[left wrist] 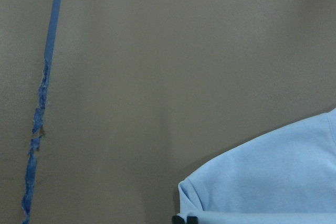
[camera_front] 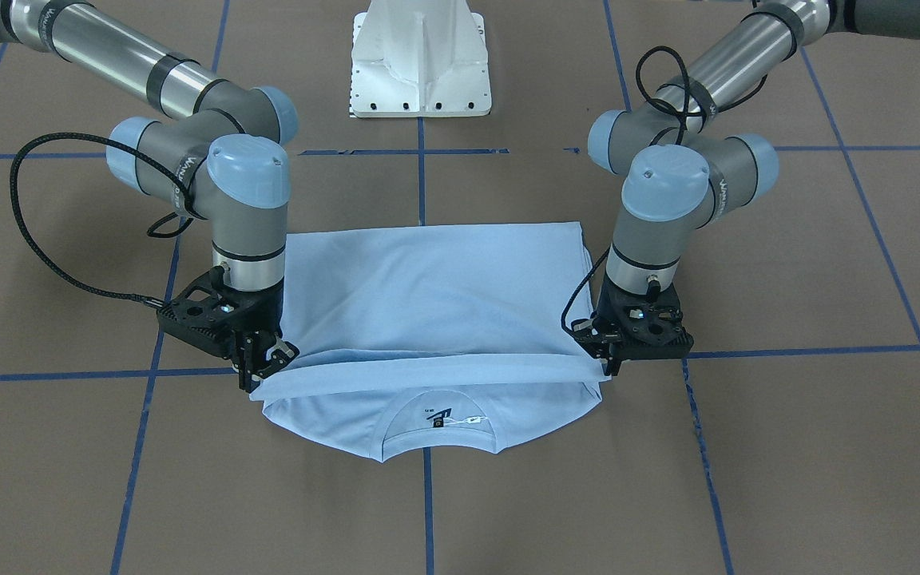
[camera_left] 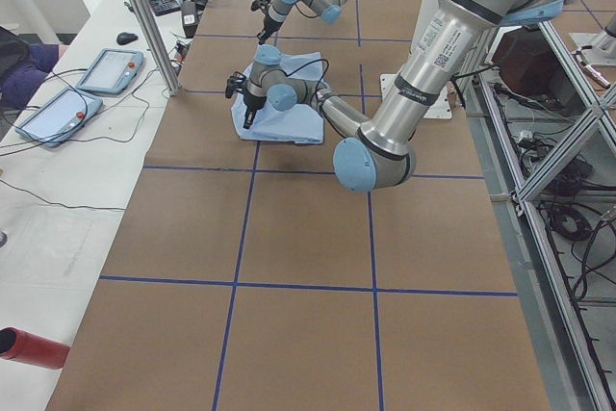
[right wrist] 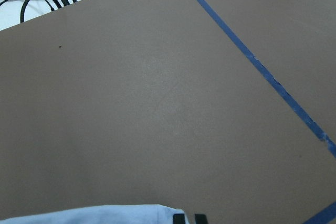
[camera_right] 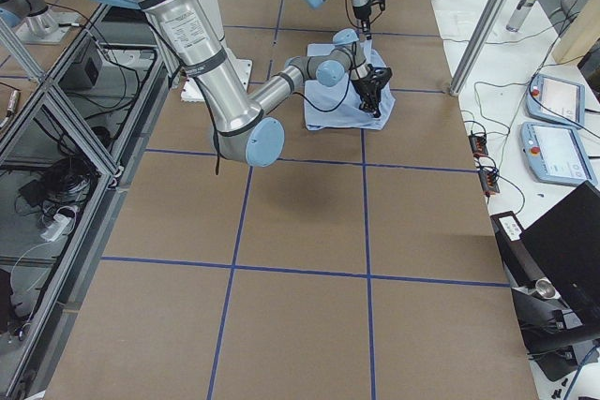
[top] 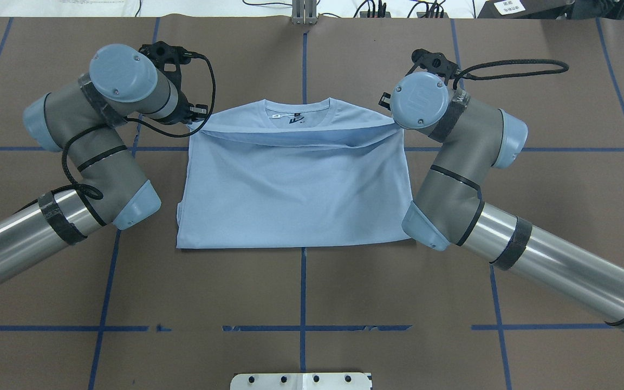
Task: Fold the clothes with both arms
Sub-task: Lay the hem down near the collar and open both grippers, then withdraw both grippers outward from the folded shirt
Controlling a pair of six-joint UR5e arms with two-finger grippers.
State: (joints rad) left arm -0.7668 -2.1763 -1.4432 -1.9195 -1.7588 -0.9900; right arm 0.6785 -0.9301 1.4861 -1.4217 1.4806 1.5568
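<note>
The pale blue T-shirt (camera_front: 428, 295) lies on the brown table, folded in half, with its lower part drawn up towards the collar (camera_front: 440, 435). The dark neck label and white tag show inside the collar. My left gripper (camera_front: 608, 366) is shut on one end of the raised folded edge, just above the table. My right gripper (camera_front: 259, 371) is shut on the other end. In the overhead view the shirt (top: 296, 189) spans between both wrists, and the left gripper (top: 198, 114) is at its far left corner. The wrist views show shirt cloth (left wrist: 273, 182) (right wrist: 94, 214) at the closed fingertips.
The white pedestal base (camera_front: 420, 64) stands behind the shirt on the robot's side. Blue tape lines (camera_front: 428, 495) cross the brown table. Tablets (camera_left: 106, 69) and cables lie on the white bench beyond the table's far edge.
</note>
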